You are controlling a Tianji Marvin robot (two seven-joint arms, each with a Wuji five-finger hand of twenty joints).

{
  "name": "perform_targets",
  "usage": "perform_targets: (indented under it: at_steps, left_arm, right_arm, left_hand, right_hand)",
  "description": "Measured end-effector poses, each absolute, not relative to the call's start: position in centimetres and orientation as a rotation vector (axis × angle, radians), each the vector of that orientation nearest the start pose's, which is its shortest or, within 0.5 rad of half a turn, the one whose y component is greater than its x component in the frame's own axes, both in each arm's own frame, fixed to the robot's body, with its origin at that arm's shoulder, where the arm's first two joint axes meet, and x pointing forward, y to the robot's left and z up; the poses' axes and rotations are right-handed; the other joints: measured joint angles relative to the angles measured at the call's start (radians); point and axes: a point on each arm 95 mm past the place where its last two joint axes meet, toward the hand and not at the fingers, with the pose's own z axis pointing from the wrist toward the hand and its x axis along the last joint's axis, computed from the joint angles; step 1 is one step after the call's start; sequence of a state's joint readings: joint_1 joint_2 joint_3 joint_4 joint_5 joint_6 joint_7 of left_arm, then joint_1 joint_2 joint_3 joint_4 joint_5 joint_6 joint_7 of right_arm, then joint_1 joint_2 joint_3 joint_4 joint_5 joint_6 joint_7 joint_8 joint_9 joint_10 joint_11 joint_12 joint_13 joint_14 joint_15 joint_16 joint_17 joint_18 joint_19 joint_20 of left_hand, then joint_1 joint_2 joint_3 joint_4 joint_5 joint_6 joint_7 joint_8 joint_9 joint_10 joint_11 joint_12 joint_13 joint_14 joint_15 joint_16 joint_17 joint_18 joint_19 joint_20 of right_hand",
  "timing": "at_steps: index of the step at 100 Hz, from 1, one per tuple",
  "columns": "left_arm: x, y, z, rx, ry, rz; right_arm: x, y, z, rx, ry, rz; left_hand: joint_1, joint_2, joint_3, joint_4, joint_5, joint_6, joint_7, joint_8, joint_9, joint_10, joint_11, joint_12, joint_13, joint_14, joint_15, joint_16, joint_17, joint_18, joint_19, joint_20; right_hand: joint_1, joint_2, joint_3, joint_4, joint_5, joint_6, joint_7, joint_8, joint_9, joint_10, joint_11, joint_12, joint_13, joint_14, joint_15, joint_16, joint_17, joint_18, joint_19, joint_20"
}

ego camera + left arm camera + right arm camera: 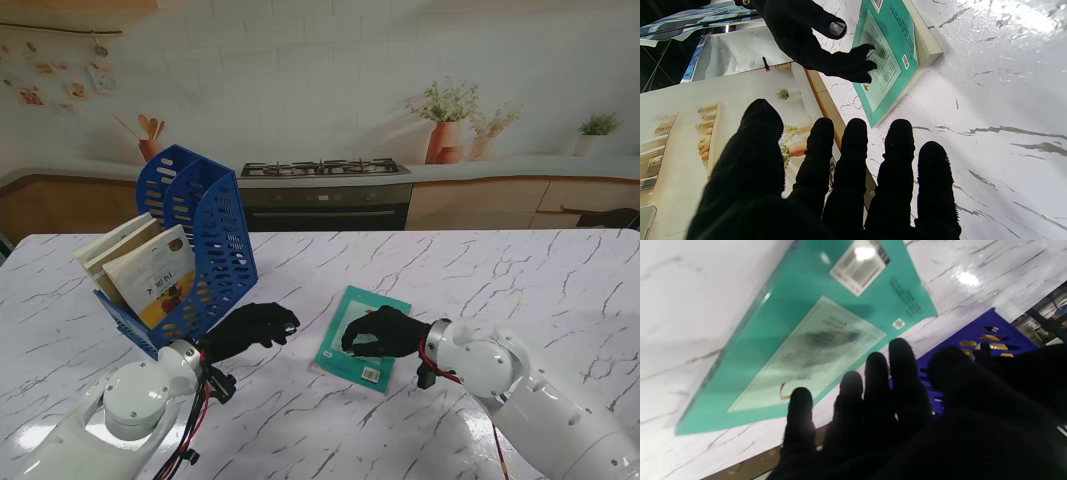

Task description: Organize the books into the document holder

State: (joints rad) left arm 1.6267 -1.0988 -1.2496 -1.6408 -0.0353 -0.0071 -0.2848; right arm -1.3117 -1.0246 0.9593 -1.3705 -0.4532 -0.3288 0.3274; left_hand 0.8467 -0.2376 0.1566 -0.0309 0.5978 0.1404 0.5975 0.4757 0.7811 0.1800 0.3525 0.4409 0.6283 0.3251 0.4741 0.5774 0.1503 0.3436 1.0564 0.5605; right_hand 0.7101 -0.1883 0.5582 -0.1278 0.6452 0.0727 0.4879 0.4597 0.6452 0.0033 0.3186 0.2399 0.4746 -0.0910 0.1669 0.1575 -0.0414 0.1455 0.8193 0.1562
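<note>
Barcode label point(859, 270) on teal book point(352, 330)

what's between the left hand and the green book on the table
Only bare marble table; the stand view shows nothing between the left hand and the green book.

A white tiled wall point(300, 70) backs a gas stove point(322, 168), wooden cabinets point(480, 203) and potted plants point(445, 120).

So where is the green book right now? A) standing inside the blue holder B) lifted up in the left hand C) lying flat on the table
C: the teal book lies flat on the marble table, beside the blue document holder, with the right hand over it.
</note>
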Motion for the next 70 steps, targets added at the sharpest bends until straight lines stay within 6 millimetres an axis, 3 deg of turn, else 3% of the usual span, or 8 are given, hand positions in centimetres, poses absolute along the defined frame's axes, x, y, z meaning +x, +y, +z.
perform_targets:
  at_steps: [7,13,22,35,46,53,61,70]
  left_arm:
    - [37.5,-1.6,-33.9,-2.313,1.164,-2.037]
    - [37.4,-1.5,-33.9,-2.314,1.155,-2.038]
    - [37.4,-1.5,-33.9,-2.315,1.150,-2.038]
    - [37.4,-1.4,-33.9,-2.320,1.149,-2.033]
    - [37.4,-1.4,-33.9,-2.319,1.149,-2.031]
    - [37.4,-1.4,-33.9,-2.317,1.146,-2.031]
    - [37.4,-1.4,-33.9,-2.317,1.142,-2.031]
    - [37.4,-1.4,-33.9,-2.320,1.142,-2.029]
  right_arm:
    - [41.8,4.0,-36.7,1.533,2.054,1.749]
    - [41.7,4.2,-37.1,1.559,2.100,1.733]
    - [41.5,4.4,-37.0,1.556,2.174,1.717]
    - [40.7,4.0,-36.9,1.537,2.223,1.721]
    - [39.1,3.3,-36.9,1.524,2.281,1.727]
    - [38.0,2.8,-36.9,1.528,2.323,1.715]
    - [36.9,2.0,-36.8,1.558,2.350,1.712]
    - [35.8,0.8,-36.9,1.555,2.350,1.718]
  left_hand:
    - [0.000,0.000,0.000,0.000,0.000,0.000,0.000,0.000,0.000,0.000,0.000,0.000,0.000,0.000,0.000,0.000,0.000,0.000,0.000,0.000]
    - [0.000,0.000,0.000,0.000,0.000,0.000,0.000,0.000,0.000,0.000,0.000,0.000,0.000,0.000,0.000,0.000,0.000,0.000,0.000,0.000]
    - [0.000,0.001,0.000,0.000,0.000,0.000,0.000,0.000,0.000,0.001,0.000,0.000,0.000,0.001,0.000,0.000,0.000,0.000,0.000,0.000]
    - [0.001,0.012,-0.001,0.000,0.000,0.001,0.000,0.000,0.000,0.002,0.000,0.000,0.000,0.001,0.000,0.000,-0.001,0.000,0.000,0.000]
    - [0.008,0.012,-0.013,0.000,0.000,0.002,0.000,0.000,0.000,0.003,0.000,0.000,0.000,0.001,0.000,0.000,-0.002,0.000,0.000,0.000]
    - [0.008,0.012,-0.013,0.000,0.000,0.002,0.000,0.000,0.000,0.003,0.000,0.000,-0.001,0.001,0.000,0.000,-0.002,0.000,0.000,0.000]
    - [0.008,0.012,-0.013,0.000,0.000,0.003,0.000,0.000,0.000,0.004,0.000,0.000,-0.001,0.001,0.000,0.000,-0.004,0.000,0.000,0.000]
    - [0.008,0.013,-0.013,0.000,0.000,0.003,0.000,-0.008,0.000,0.005,0.000,0.000,-0.001,0.002,0.000,0.000,-0.011,0.000,0.000,0.000]
  right_hand:
    - [0.115,0.075,-0.113,0.000,0.000,0.000,0.011,0.000,-0.012,0.000,0.003,-0.009,0.000,0.000,0.000,0.000,0.000,-0.001,-0.029,0.000]
    - [0.154,0.117,-0.160,0.000,-0.001,0.000,0.023,-0.007,-0.016,-0.001,0.014,-0.009,-0.004,0.000,0.000,0.000,-0.056,-0.040,-0.083,-0.020]
    - [0.165,0.138,-0.180,0.000,-0.001,0.000,0.023,-0.008,-0.019,-0.002,0.013,-0.009,-0.030,-0.013,-0.004,-0.001,-0.072,-0.089,-0.128,-0.044]
    - [0.193,0.149,-0.231,0.000,-0.002,0.000,0.024,-0.008,-0.019,-0.003,0.013,-0.009,-0.031,-0.014,-0.004,-0.001,-0.064,-0.106,-0.152,-0.056]
    - [0.202,0.150,-0.237,0.000,-0.003,0.000,0.024,-0.008,-0.019,-0.005,0.013,-0.009,-0.031,-0.015,-0.003,-0.001,-0.062,-0.132,-0.154,-0.057]
    - [0.202,0.150,-0.246,0.000,-0.001,0.000,0.025,-0.008,-0.017,-0.019,0.013,-0.009,-0.031,-0.048,-0.003,-0.001,-0.062,-0.200,-0.164,-0.058]
    - [0.202,0.150,-0.248,0.000,-0.001,0.000,0.027,-0.008,-0.017,-0.022,0.013,-0.009,-0.031,-0.053,-0.003,-0.001,-0.062,-0.240,-0.167,-0.059]
    - [0.202,0.150,-0.248,0.000,-0.001,0.000,0.035,-0.008,-0.017,-0.022,0.013,-0.009,-0.031,-0.051,-0.003,0.000,-0.050,-0.252,-0.165,-0.059]
